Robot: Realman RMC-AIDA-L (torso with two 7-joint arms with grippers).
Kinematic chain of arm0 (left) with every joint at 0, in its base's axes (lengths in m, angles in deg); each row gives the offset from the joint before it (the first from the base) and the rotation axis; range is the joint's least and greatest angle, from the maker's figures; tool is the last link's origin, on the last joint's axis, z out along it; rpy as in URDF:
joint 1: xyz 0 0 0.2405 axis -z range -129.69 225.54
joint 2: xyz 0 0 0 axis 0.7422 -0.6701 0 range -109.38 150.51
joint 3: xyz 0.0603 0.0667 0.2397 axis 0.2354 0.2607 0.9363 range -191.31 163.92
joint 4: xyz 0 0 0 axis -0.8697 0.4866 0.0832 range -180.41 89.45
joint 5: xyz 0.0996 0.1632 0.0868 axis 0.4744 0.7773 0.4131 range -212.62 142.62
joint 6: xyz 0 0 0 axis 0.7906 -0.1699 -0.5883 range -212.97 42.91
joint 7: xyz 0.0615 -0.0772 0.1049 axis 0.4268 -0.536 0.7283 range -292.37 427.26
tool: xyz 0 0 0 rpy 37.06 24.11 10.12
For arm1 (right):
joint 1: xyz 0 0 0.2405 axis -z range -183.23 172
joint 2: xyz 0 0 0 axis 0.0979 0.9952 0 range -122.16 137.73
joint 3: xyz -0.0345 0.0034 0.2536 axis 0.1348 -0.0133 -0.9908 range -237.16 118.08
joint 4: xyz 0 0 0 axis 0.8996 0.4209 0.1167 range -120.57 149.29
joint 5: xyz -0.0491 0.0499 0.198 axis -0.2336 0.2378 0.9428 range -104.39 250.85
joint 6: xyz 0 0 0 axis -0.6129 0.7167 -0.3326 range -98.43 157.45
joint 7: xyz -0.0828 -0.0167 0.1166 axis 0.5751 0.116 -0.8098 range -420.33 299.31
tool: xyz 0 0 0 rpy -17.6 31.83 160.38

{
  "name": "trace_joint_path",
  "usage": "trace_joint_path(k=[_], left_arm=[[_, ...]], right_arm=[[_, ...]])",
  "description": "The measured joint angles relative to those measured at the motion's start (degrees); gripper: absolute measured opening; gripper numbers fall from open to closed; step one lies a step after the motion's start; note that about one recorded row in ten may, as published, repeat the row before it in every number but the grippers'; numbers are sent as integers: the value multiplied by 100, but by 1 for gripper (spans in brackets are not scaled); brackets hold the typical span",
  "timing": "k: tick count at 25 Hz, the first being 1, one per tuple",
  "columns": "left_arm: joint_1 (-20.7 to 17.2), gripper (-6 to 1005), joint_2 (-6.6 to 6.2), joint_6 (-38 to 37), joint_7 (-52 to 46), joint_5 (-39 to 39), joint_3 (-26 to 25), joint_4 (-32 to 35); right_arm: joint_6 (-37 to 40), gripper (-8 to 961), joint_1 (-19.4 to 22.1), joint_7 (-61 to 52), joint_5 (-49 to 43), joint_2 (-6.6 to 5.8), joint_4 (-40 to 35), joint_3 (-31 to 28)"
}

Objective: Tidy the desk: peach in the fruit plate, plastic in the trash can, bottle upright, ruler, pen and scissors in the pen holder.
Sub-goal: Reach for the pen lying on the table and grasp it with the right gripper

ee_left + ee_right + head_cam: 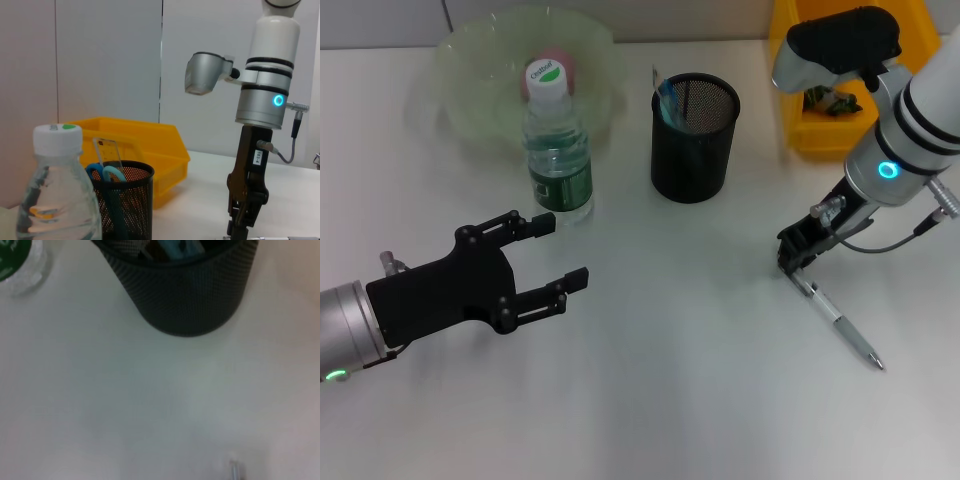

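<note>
**A:** What is nearest the robot's edge of the desk (650, 400)?

**B:** The left gripper (558, 262), over the near left part of the desk. Its two black fingers (525, 226) are spread wide and grip nothing; they point toward the middle of the desk.

**A:** And the pen?

**B:** The pen (840, 323) lies flat on the near right part of the desk, its tip toward the near right corner. The right gripper (798, 262) is down at its far end, right at the desk surface. I cannot tell whether those fingers have closed on the pen or only straddle it. From the left wrist view the gripper (243, 220) stands nearly vertical over the desk.

**A:** Farther back?

**B:** The bottle (557, 150) stands upright, white cap on, left of centre, just beyond the left gripper's fingertips. The pen holder (693, 138), black mesh, stands to its right near the middle of the far half. The ruler (109, 156) and the blue-handled scissors (104, 175) already stick up out of it.

**A:** And at the far edge?

**B:** The fruit plate (470, 75), a pale translucent bowl, sits at the far left behind the bottle, with the peach (560, 62) in it. The yellow trash can (820, 130) is at the far right corner, with a crumpled piece of plastic (830, 100) inside.
</note>
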Motion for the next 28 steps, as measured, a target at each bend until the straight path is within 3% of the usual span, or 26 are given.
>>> trace_joint_path(k=[12,15,28], left_arm=[[11,752,0,21,0,0,0,0],[16,752,0,34,0,0,0,0],[40,753,0,84,0,0,1,0]], right_arm=[[278,179,87,-7,15,-6,-256,-70],[303,292,88,-18,9,-8,-248,-68],[251,424,60,-90,-10,-5,-179,-11]])
